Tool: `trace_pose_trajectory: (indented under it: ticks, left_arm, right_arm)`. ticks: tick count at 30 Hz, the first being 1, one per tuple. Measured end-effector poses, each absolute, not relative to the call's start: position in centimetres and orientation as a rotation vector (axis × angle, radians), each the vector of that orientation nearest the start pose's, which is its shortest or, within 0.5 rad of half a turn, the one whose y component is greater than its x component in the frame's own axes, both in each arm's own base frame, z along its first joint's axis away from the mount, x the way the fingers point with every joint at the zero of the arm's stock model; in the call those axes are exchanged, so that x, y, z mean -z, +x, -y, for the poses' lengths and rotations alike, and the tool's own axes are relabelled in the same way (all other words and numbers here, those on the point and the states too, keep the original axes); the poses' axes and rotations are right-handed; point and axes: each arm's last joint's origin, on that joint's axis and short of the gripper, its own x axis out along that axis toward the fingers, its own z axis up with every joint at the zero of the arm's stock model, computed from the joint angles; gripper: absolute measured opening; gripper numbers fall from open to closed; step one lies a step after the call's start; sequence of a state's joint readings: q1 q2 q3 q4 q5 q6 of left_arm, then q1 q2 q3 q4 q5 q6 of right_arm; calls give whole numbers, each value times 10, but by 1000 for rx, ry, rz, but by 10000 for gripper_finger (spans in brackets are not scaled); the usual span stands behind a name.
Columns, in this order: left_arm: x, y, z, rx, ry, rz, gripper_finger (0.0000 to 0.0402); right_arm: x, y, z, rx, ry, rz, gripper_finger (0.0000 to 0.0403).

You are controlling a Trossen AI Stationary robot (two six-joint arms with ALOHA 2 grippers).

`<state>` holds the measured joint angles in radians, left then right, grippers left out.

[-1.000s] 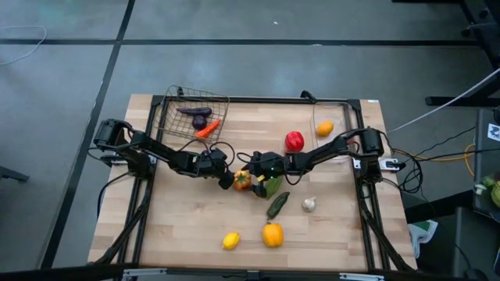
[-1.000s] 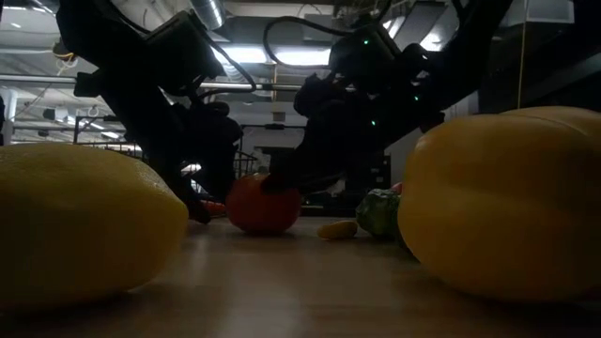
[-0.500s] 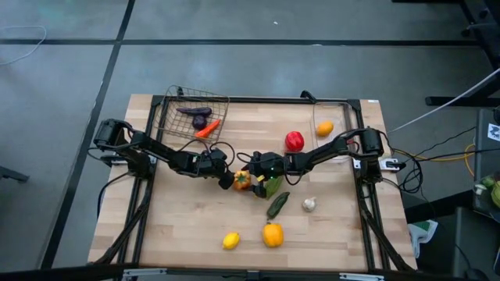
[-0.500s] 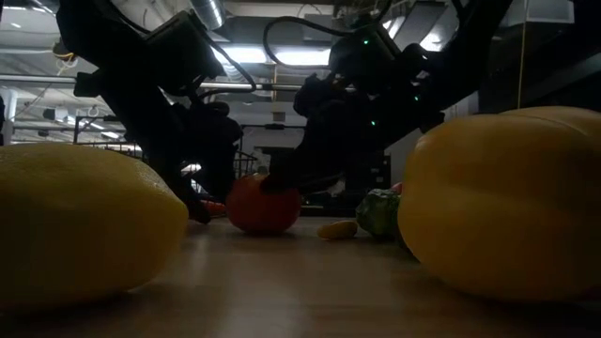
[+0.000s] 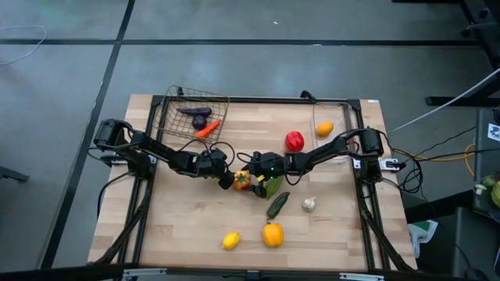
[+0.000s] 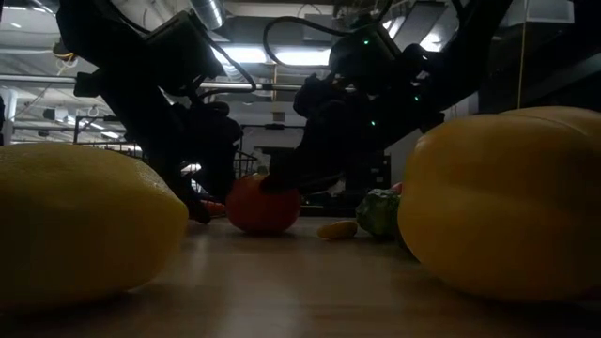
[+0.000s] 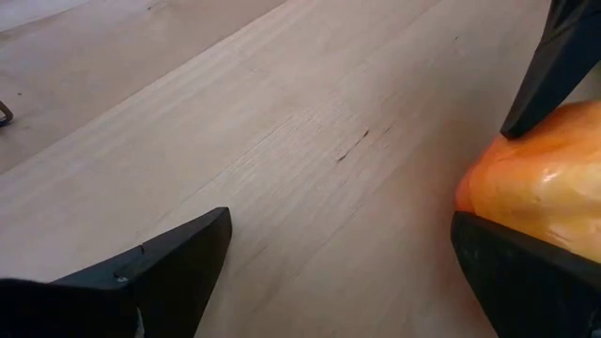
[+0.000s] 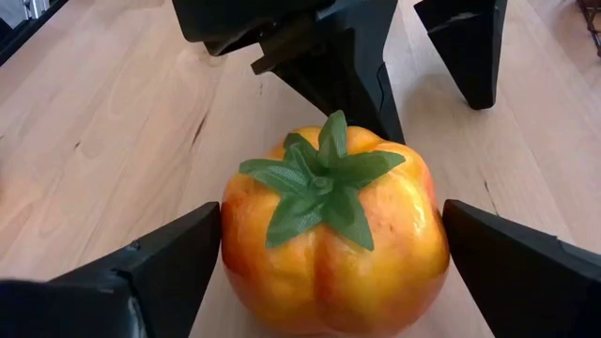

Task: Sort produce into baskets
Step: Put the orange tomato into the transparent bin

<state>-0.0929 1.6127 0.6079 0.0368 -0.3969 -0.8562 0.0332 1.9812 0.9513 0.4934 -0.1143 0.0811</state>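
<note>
From above, both arms meet mid-bench (image 5: 180, 226) over the orange pepper (image 5: 242, 180); the wire basket (image 5: 195, 119) sits at the far left. Low down, the orange pepper stands on the wood. Left gripper (image 7: 338, 268) is spread wide beside it. Right gripper (image 8: 329, 272) has its fingers apart, straddling the pepper.

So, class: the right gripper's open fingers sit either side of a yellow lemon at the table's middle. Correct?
Not quite. The right gripper does straddle something with open fingers, but it is an orange bell pepper with a green stem, as the right wrist view shows. The lemon lies near the table's front edge.
</note>
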Motion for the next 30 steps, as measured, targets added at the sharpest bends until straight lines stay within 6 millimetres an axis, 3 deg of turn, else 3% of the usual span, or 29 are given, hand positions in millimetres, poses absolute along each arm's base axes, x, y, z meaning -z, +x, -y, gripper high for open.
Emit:
trace_pose_trajectory:
  ticks: [30]
  left_arm:
    - [-118, 267, 11, -675, -616, -717, 400]
  right_arm:
    - [-124, 384, -16, -131, 103, -533, 394]
